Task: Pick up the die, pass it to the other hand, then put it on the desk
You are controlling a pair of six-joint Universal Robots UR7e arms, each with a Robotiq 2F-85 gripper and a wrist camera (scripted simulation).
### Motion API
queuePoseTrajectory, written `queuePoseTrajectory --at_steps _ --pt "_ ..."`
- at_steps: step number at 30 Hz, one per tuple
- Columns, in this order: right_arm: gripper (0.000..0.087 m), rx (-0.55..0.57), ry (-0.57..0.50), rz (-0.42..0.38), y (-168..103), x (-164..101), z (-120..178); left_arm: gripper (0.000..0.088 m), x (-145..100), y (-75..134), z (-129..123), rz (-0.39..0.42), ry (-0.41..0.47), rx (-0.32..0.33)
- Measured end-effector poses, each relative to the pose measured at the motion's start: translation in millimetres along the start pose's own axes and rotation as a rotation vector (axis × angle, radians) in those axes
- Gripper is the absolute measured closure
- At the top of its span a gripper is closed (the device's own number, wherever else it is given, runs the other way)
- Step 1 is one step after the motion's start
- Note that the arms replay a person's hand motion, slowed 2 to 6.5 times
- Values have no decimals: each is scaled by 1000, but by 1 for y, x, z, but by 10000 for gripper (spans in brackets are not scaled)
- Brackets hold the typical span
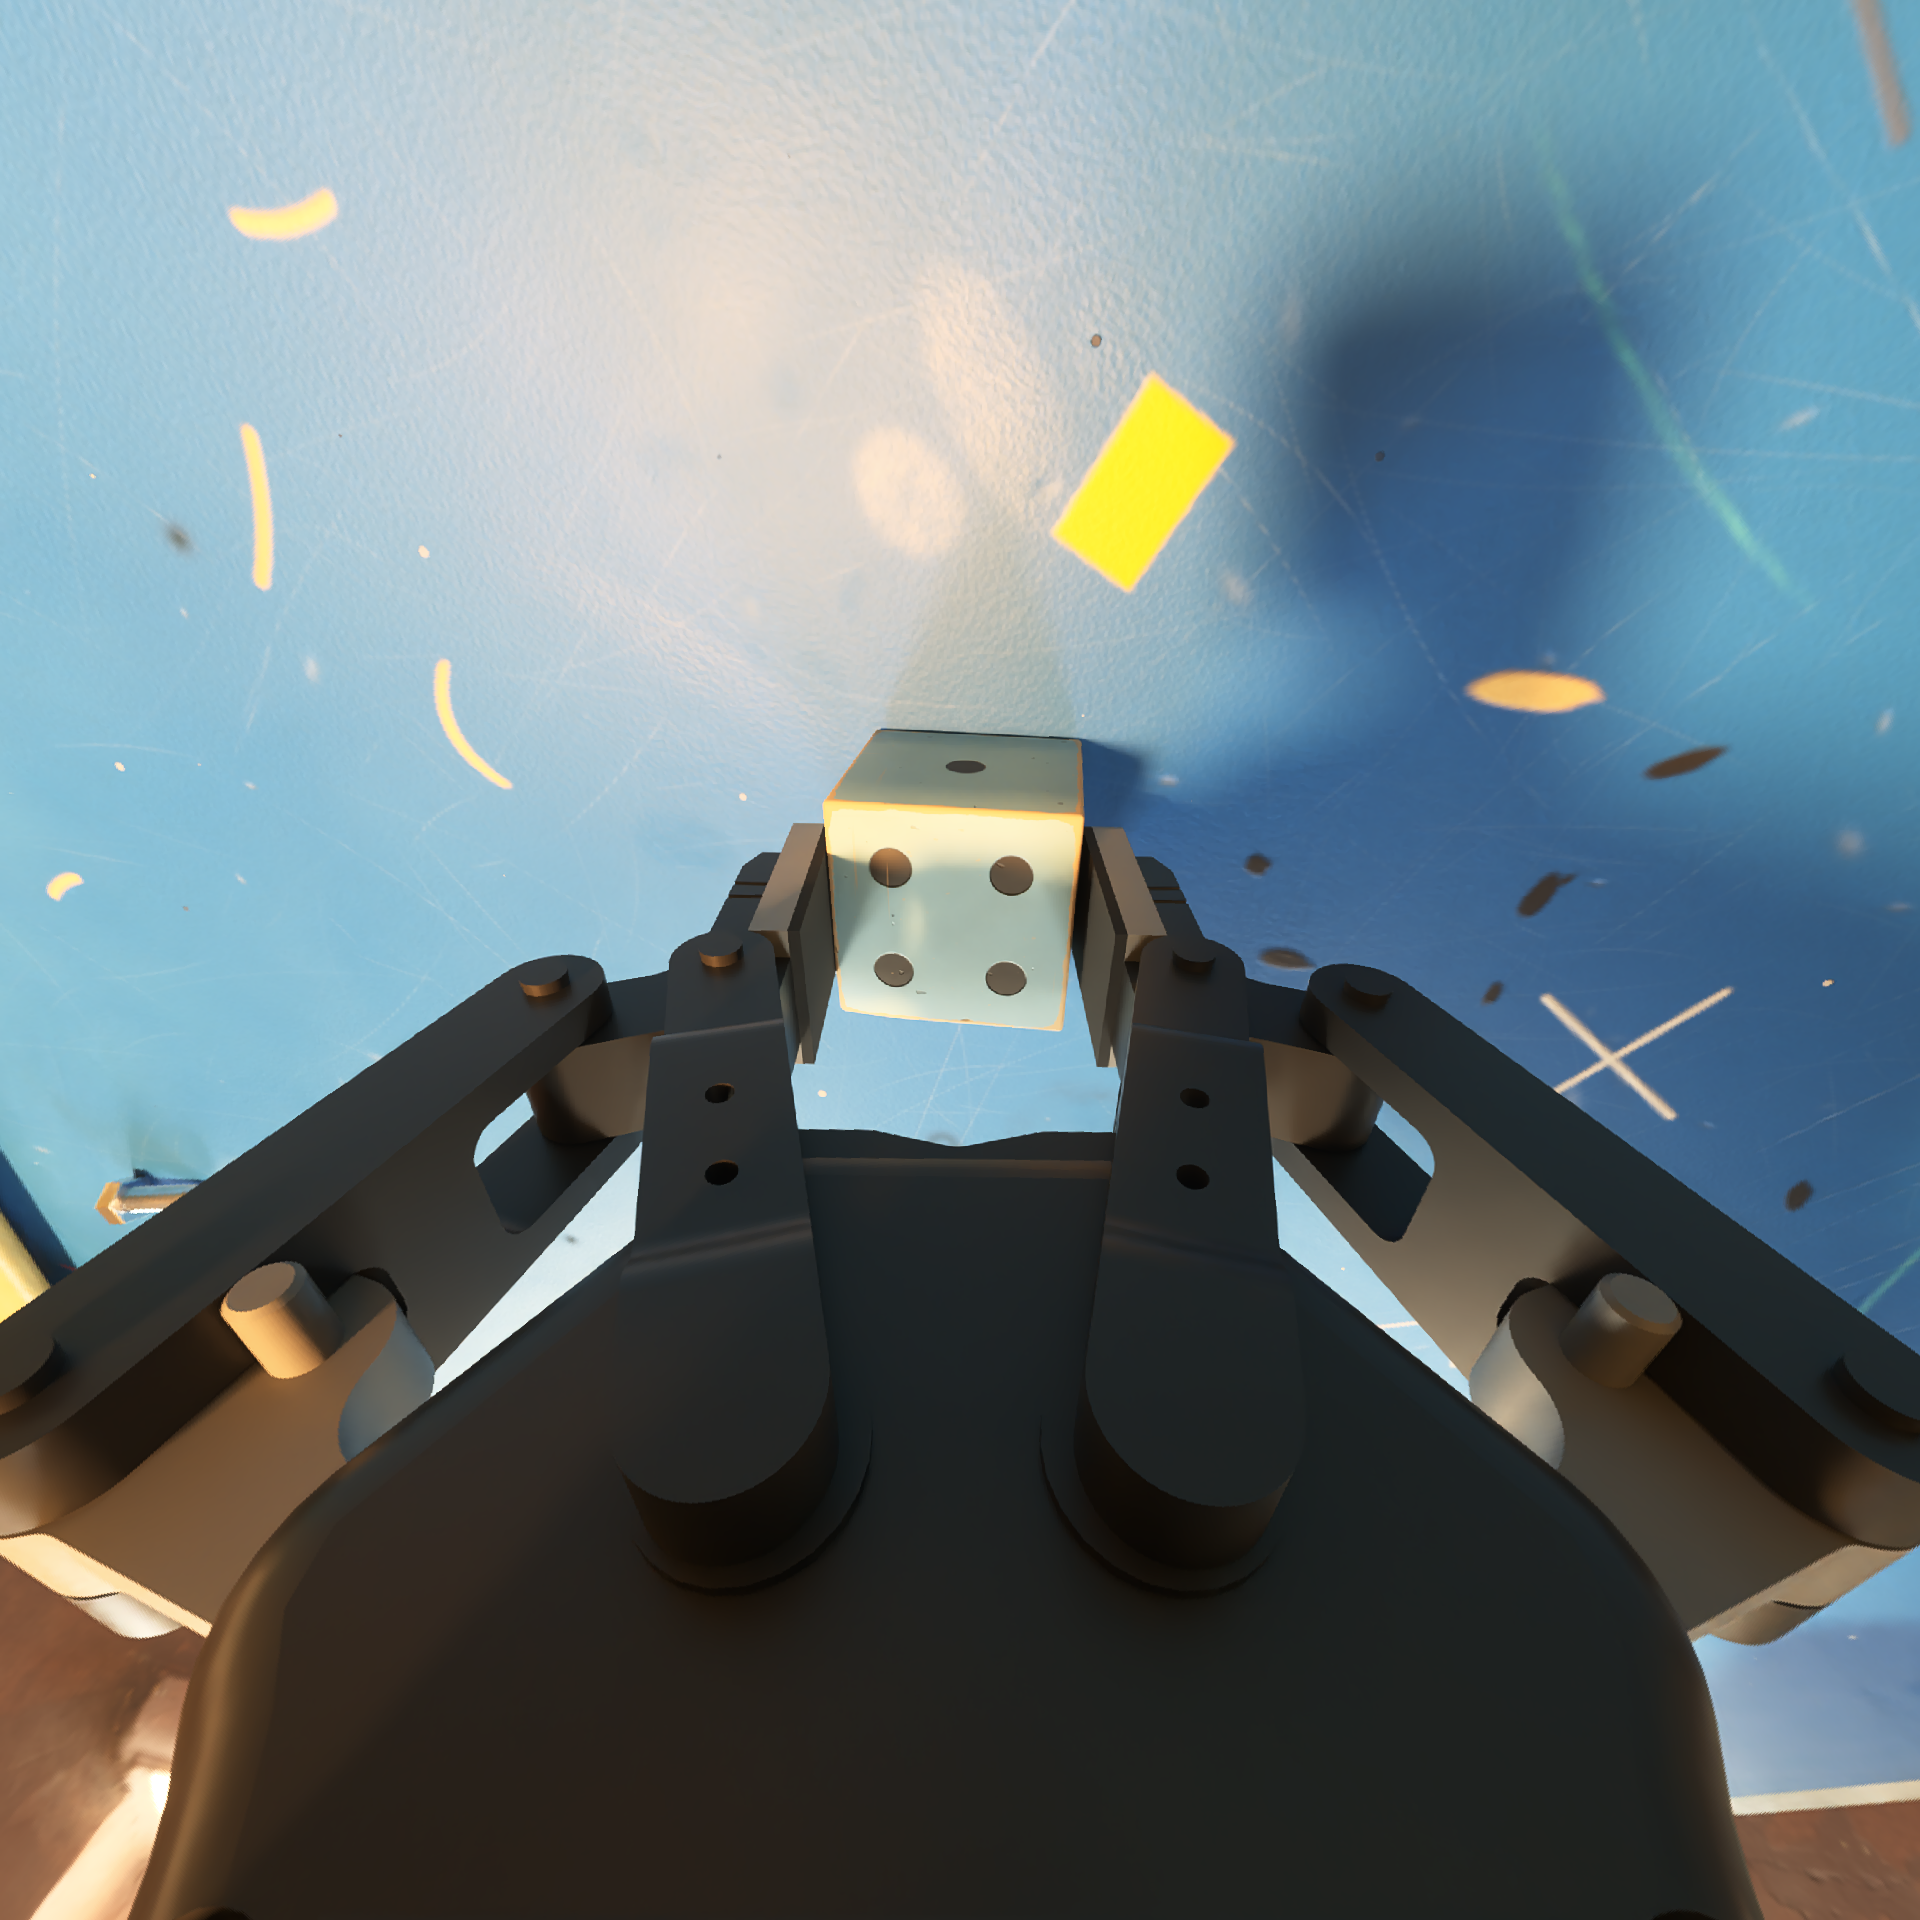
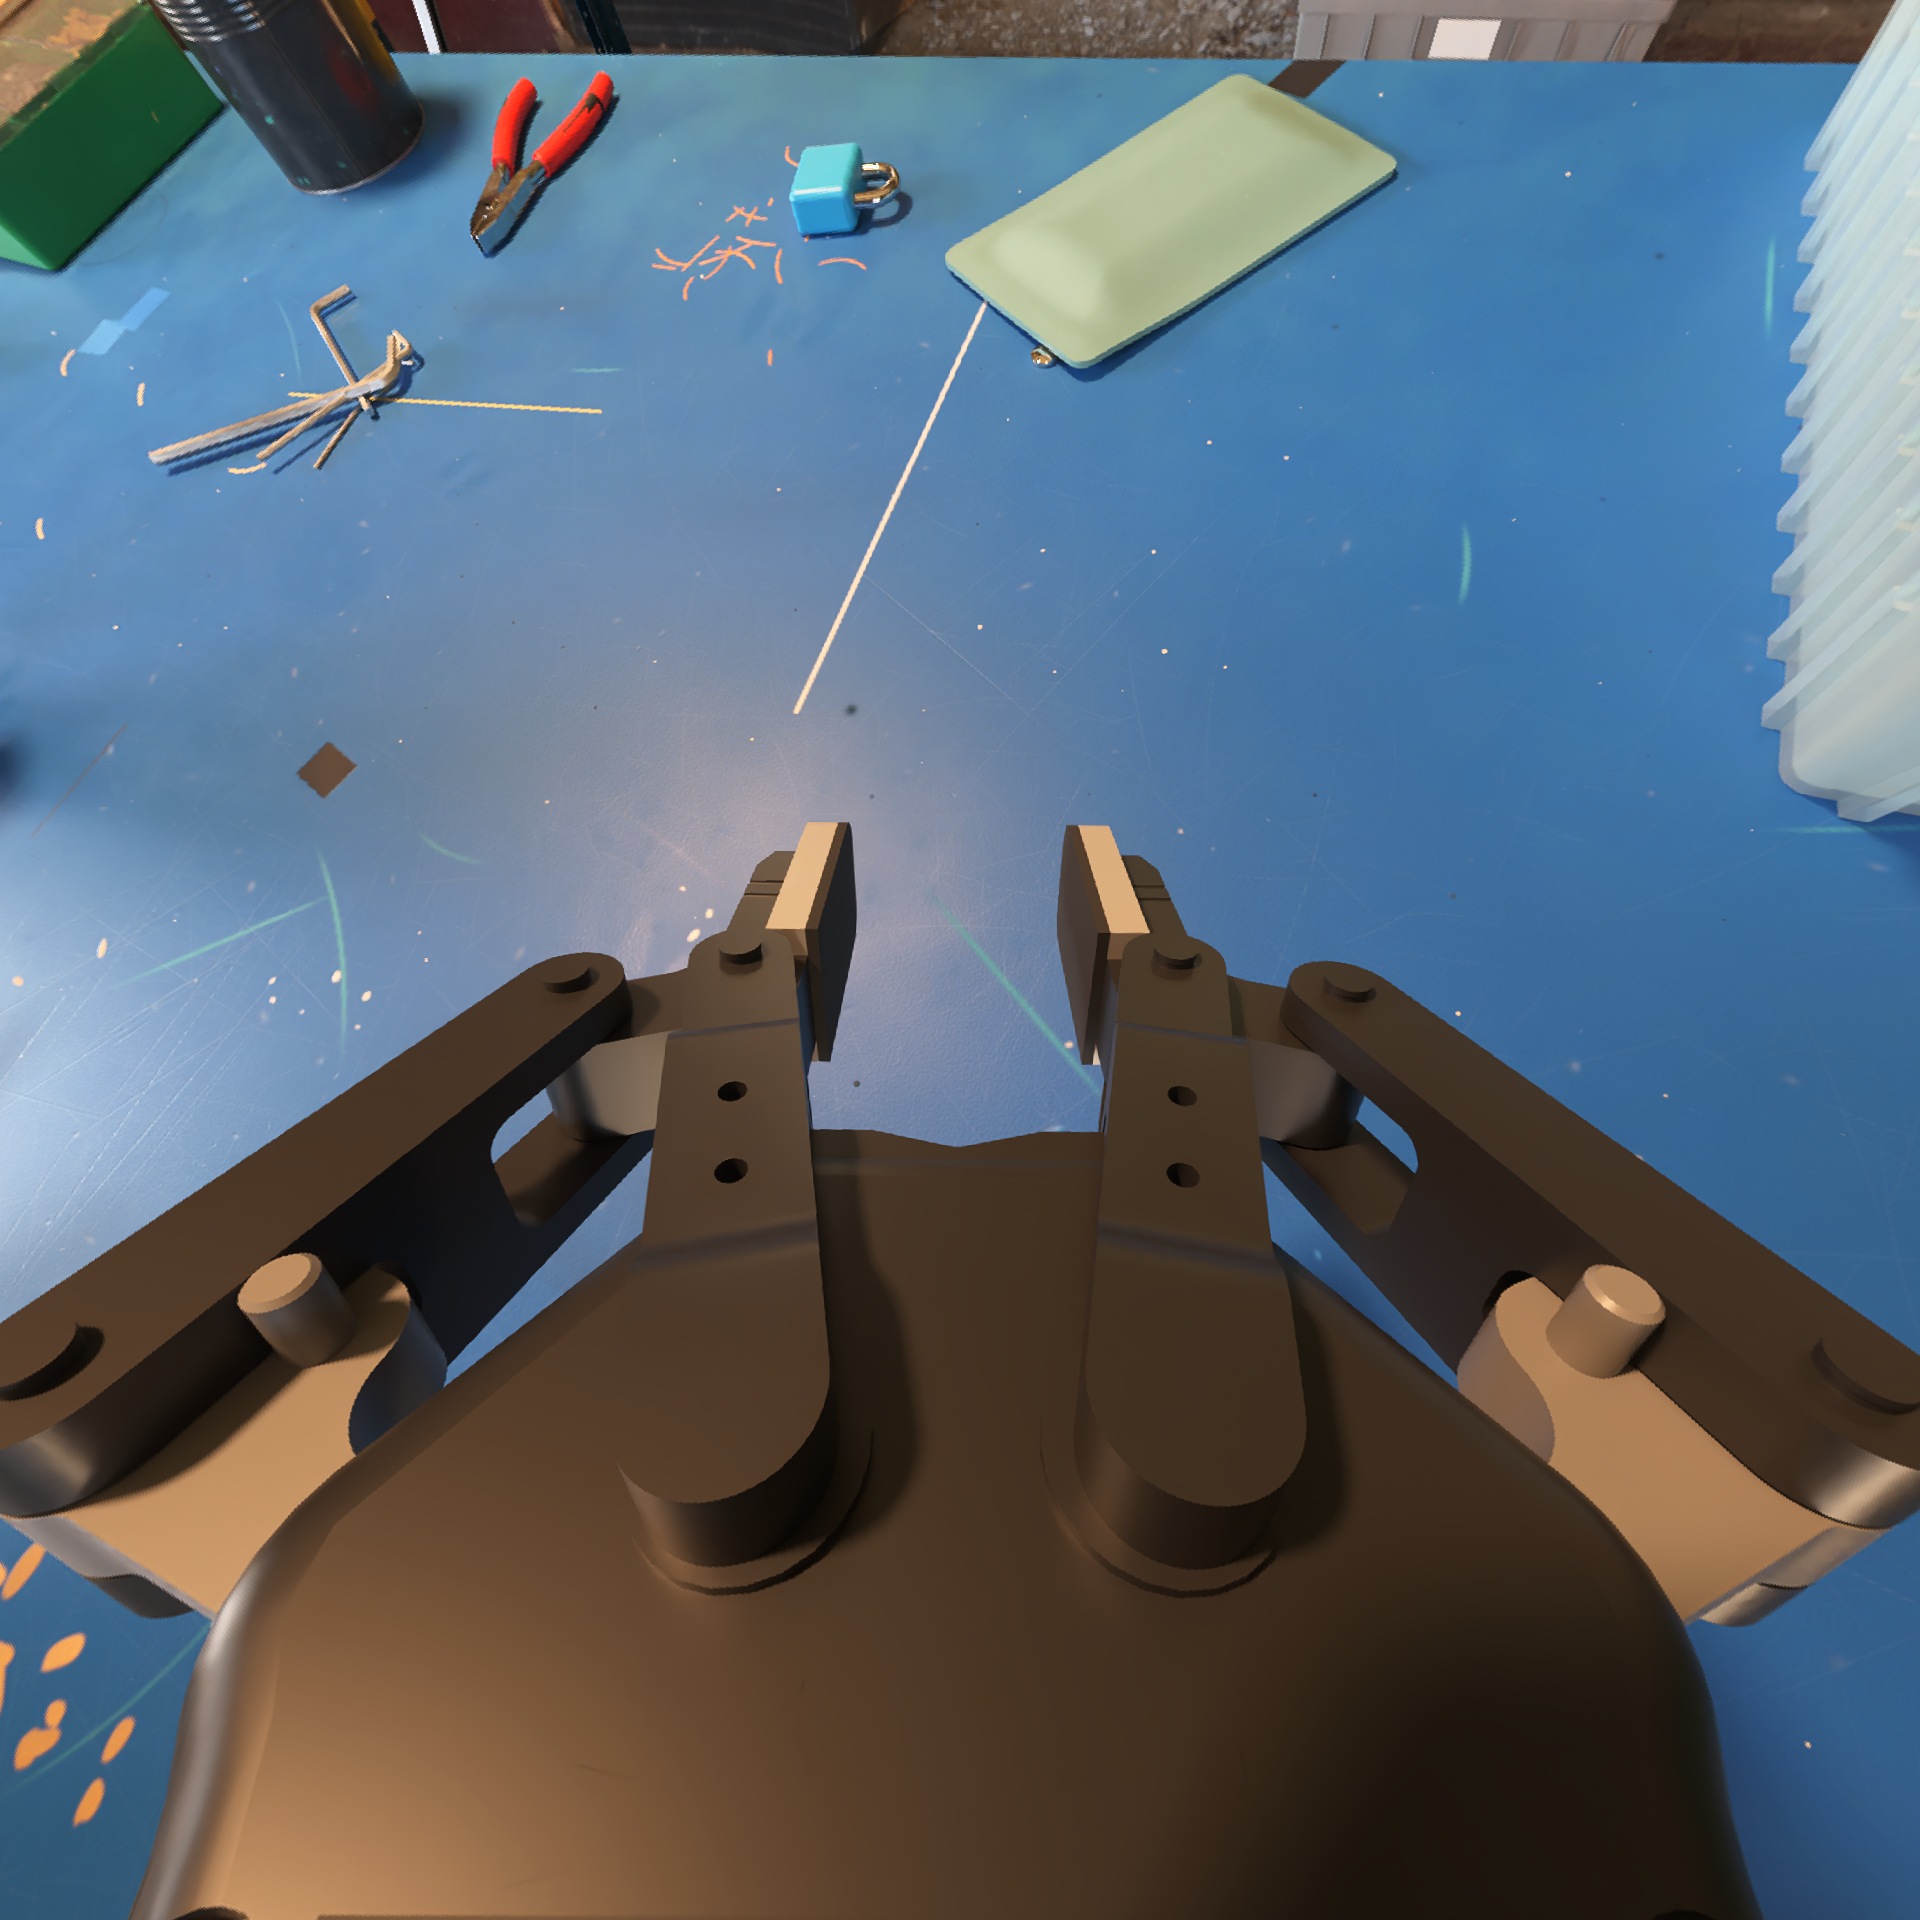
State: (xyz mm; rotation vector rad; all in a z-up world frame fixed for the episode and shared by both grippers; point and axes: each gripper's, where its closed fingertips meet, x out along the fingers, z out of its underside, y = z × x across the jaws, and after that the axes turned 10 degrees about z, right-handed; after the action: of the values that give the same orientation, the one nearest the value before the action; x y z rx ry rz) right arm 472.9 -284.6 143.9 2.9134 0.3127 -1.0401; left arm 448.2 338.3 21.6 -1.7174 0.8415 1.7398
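A cream die (image 1: 951,914) with dark pips sits between the fingers of my left gripper (image 1: 954,831), low over the blue desk (image 1: 520,364). Both pads press its side faces, so the gripper is shut on it. The four-pip face looks at the camera and the one-pip face lies above it. The die's shadow falls on the desk just beside it; whether it touches the desk I cannot tell. My right gripper (image 2: 956,831) is open and empty, above a bare stretch of the desk (image 2: 1351,623). The die does not show in the right wrist view.
At the desk's far side lie red-handled pliers (image 2: 540,156), a blue padlock (image 2: 831,187), a pale green pad (image 2: 1174,218), hex keys (image 2: 312,405), a dark can (image 2: 312,94) and a green box (image 2: 83,135). A translucent ribbed rack (image 2: 1860,468) stands at the right edge.
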Motion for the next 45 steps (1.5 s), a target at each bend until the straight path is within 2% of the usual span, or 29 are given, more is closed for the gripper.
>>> queuePoseTrajectory --at_steps 11,21,31,45 --pt "456 -11 5 -1 -2 0 -1 477 -7 -1 3 -16 1 2" --pt "441 -29 24 -15 -8 -1 -5 477 -21 -2 1 -38 57 -3" --pt "441 -67 70 -57 -22 -5 -13 477 -45 0 -6 -55 178 -3" --pt "413 -150 190 -172 -58 -15 -32 477 -91 13 -26 -71 427 52"
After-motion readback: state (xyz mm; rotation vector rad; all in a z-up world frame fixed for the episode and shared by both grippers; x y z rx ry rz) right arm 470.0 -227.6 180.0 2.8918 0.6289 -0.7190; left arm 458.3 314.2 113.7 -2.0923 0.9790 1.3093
